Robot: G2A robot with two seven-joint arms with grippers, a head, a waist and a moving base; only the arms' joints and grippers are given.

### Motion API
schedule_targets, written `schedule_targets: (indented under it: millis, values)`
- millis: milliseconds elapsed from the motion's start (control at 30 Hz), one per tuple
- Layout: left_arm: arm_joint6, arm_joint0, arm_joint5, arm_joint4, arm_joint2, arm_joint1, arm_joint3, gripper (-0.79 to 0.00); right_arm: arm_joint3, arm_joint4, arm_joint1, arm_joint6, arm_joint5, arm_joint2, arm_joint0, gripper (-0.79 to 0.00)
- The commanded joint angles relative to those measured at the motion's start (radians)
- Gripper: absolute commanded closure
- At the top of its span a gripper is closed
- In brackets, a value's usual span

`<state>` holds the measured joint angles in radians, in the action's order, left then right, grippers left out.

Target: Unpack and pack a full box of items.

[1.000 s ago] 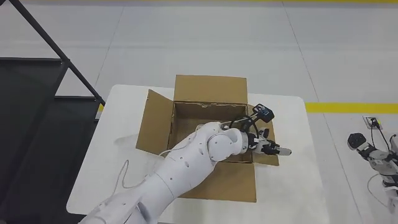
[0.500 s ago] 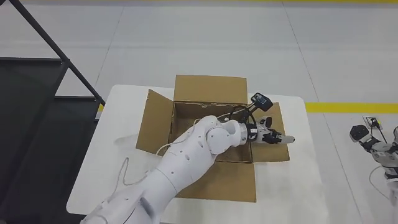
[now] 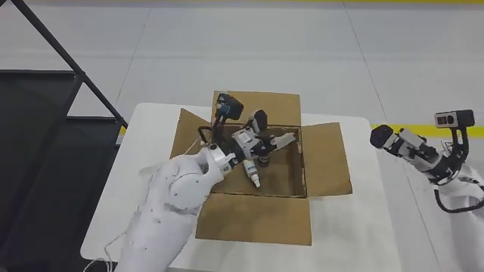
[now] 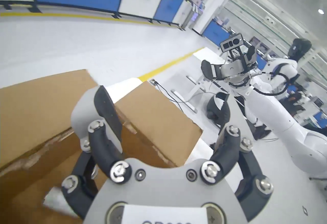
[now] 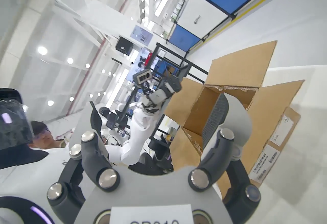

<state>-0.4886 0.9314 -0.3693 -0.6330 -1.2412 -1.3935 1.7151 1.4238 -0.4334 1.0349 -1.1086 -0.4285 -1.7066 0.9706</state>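
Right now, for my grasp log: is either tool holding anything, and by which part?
Nothing is held: the left tool is open and empty over the box; the right tool is open, empty.

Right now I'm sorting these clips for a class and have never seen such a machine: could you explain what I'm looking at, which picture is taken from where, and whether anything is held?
This is a two-armed robot at a white table. The top view looks down from a camera above its arms; the other two come from cameras on each wrist, so each shows its own gripper up close. An open cardboard box stands on the table, flaps spread. The left gripper is over the box, open and empty. A small white item shows inside the box; I cannot tell what it is. The right gripper is out beside the table, open and empty too.
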Motion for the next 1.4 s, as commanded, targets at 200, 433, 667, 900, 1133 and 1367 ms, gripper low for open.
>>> schedule_targets:
  millis: [200, 433, 667, 900, 1133, 1367]
  values:
    - [0.050, 0.423, -0.017, 0.060, -0.366, 0.044, 0.338, -0.785, 0.059, 0.269, 0.020, 0.096, 0.090, 0.258, -0.126, -0.785]
    - [0.084, 0.503, -0.010, 0.095, -0.432, 0.049, 0.352, -0.785, 0.055, 0.282, 0.022, 0.127, 0.092, 0.266, -0.136, -0.785]
    - [0.084, 0.503, -0.010, 0.095, -0.432, 0.049, 0.352, -0.785, 0.063, 0.286, 0.022, 0.125, 0.088, 0.272, -0.135, -0.785]
    - [0.126, 0.496, 0.064, 0.215, -0.468, 0.049, 0.323, -0.785, 0.164, 0.792, 0.053, 0.076, 0.212, 0.599, -0.318, -0.785]
    - [0.148, 0.493, 0.120, 0.385, -0.600, 0.058, 0.295, -0.785, -0.014, 1.026, 0.137, 0.049, 0.336, 0.925, -0.529, -0.785]
    - [0.127, 0.501, 0.117, 0.421, -0.630, 0.063, 0.292, -0.785, -0.246, 1.060, 0.235, 0.116, 0.403, 1.101, -0.648, -0.785]
